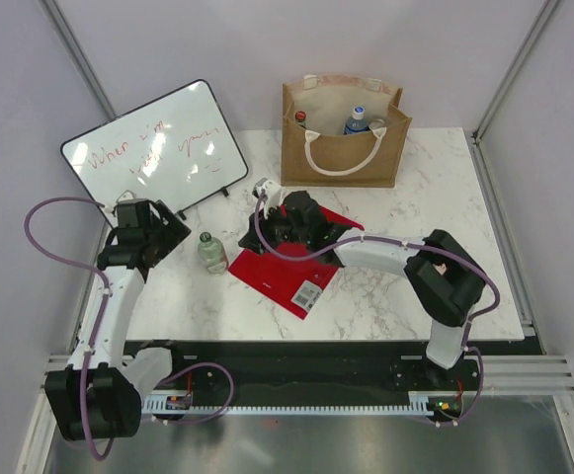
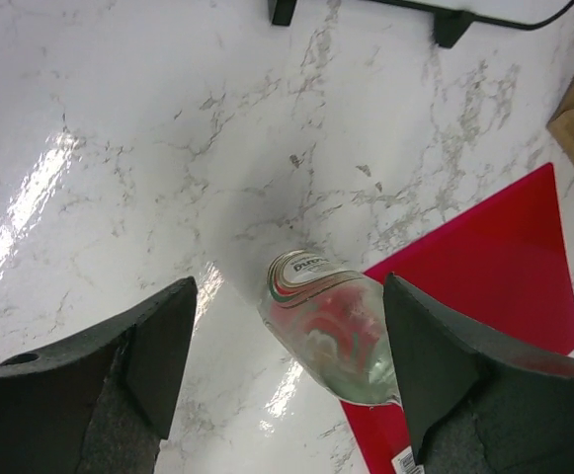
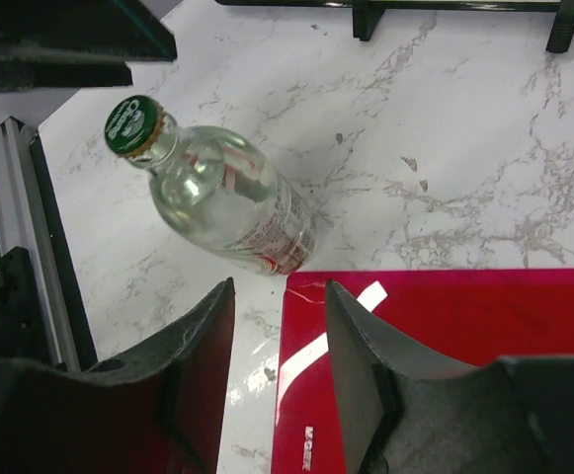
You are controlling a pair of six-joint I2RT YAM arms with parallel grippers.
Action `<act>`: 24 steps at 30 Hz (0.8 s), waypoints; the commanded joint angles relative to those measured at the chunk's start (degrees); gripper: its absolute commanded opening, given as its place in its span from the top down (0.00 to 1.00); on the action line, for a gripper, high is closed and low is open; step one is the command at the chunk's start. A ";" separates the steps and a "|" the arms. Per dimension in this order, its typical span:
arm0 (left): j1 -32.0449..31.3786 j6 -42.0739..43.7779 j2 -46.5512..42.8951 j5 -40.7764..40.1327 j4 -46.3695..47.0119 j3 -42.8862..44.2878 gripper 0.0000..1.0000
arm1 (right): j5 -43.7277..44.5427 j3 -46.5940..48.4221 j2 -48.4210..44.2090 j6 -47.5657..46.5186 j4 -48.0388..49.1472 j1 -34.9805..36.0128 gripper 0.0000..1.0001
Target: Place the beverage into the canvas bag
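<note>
Bottles already sit in the bag — one glass bottle stands on the table. Left gripper gapes toward it; right gripper is closed, empty.

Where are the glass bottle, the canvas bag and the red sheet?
glass bottle [image 3: 222, 202]: right wrist view, on its clear body.
canvas bag [image 1: 344, 153]: top external view, on its front wall.
red sheet [image 1: 277, 278]: top external view, on its bare left part.
</note>
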 commanded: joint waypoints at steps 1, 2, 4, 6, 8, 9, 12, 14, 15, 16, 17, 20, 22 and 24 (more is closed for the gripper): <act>0.43 -2.32 0.95 1.55 1.23 -0.97 0.18 | -1.71 6.02 4.46 -0.32 6.83 0.27 0.51; 0.34 -2.50 1.04 1.56 1.23 -1.06 0.18 | -3.63 6.21 4.99 -0.32 7.61 0.53 0.50; 0.43 -2.24 1.39 1.64 1.14 -0.88 0.18 | -4.79 5.51 5.96 -1.64 8.76 1.14 0.38; 0.34 -2.41 2.01 2.44 1.31 -1.32 0.19 | -5.05 4.46 6.14 -4.00 10.87 2.29 0.26; 0.43 -2.50 2.79 4.28 1.40 -1.50 0.19 | -5.75 3.22 7.02 -5.15 13.33 3.25 0.22; 0.34 -2.50 2.97 4.46 1.40 -1.59 0.19 | -6.02 3.13 7.46 -6.12 13.77 3.43 0.19; 0.34 -2.06 2.89 4.19 1.49 -1.24 0.20 | -6.90 3.40 9.21 -7.96 15.53 4.31 0.13; 0.34 -1.79 3.06 4.19 1.40 -1.23 0.20 | -7.34 3.57 10.44 -9.90 17.02 4.84 0.11; 0.34 -1.79 3.06 4.37 1.40 -1.32 0.20 | -7.86 3.66 10.97 -10.34 17.63 4.92 0.08; 0.43 -1.88 3.06 4.37 1.40 -1.41 0.20 | -7.95 3.75 11.32 -11.04 18.95 5.27 0.06; 0.34 -1.80 3.06 4.28 1.40 -1.50 0.20 | -7.95 3.84 11.85 -11.39 19.39 5.36 0.05; 0.34 -1.79 3.15 4.19 1.40 -1.24 0.20 | -5.76 5.32 13.78 -13.23 19.40 6.33 0.03; 0.43 -1.97 3.15 4.02 1.31 -1.23 0.21 | -3.75 6.81 14.75 -14.21 19.83 7.03 0.04; 0.43 -2.49 3.24 3.58 1.23 -1.32 0.21 | -3.04 8.14 16.42 -14.74 19.93 7.21 0.05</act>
